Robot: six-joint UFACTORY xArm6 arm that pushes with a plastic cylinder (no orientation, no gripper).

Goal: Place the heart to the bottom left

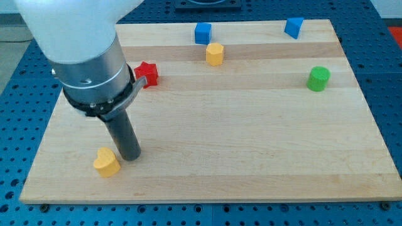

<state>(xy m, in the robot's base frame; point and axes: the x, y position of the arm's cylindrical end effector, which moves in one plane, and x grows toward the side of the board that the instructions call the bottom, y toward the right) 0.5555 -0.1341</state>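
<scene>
The yellow heart (pixel 107 163) lies on the wooden board (pixel 251 138) near its bottom-left corner. My tip (pixel 130 156) rests on the board just to the right of the heart and slightly above it, touching or almost touching its right side. The arm's wide body covers the upper left of the board.
A red star (pixel 148 73) peeks out to the right of the arm. A blue cube (pixel 202 32) and a yellow hexagonal block (pixel 215 54) sit at the top centre. A blue block (pixel 293 27) is at the top right, a green cylinder (pixel 318 78) at the right.
</scene>
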